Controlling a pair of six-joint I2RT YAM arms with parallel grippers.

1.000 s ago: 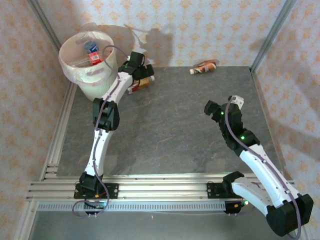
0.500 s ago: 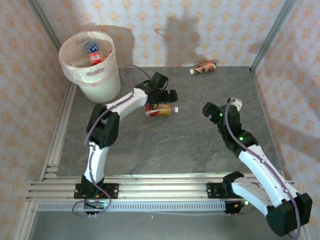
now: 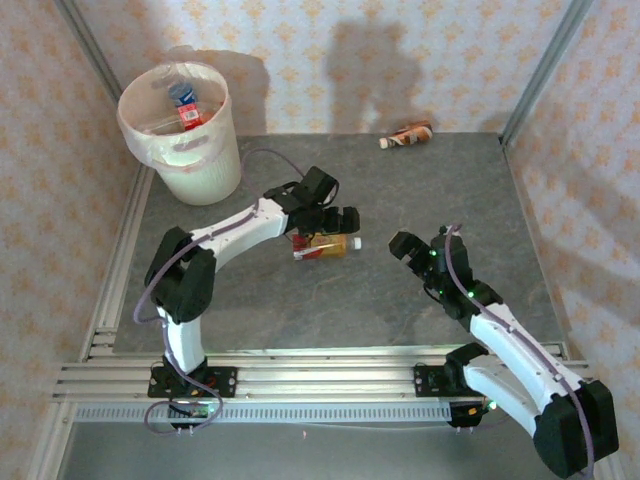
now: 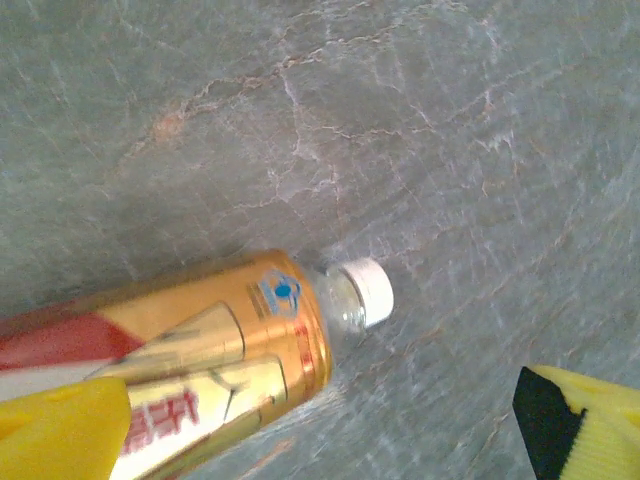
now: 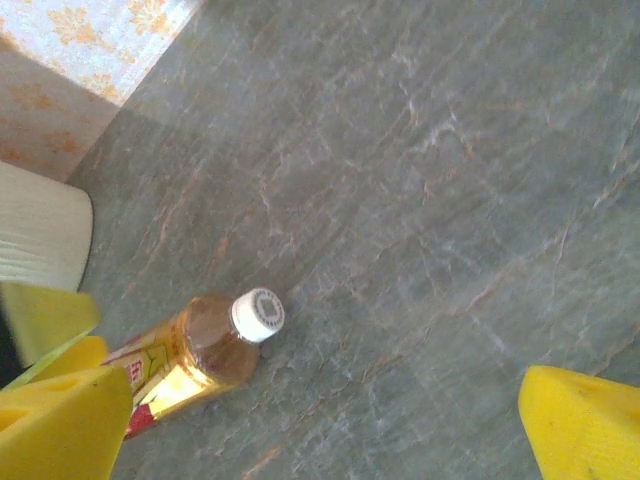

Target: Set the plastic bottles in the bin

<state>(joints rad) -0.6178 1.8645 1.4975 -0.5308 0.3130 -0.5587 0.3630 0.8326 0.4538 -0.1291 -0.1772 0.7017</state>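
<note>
The left end effector [image 3: 324,224] hangs over an orange-labelled bottle [image 3: 325,246] with its jaws spread wide and nothing gripped. In the left wrist view the bottle lies on its side between the yellow fingers [image 4: 60,430]; one pad overlaps the label end, though contact cannot be told, and the other stands well clear on the white cap's side. As for progress, the bin [image 3: 200,175] at the table's [image 3: 420,190] far left corner already holds at least two bottles [image 3: 185,105], one with a blue label and one with a red. Two are left out: this one near the middle of the table, and another [image 3: 408,134] lying against the back wall, well apart from both arms. The job looks partly done, with the next grasp not yet made. The left arm reaches forward and rightward, elbow bent, wrist tipped down. The right arm stretches low toward the centre; its right end effector [image 3: 405,248] is likewise wide open and empty, near the same bottle's cap but apart from it.
</note>
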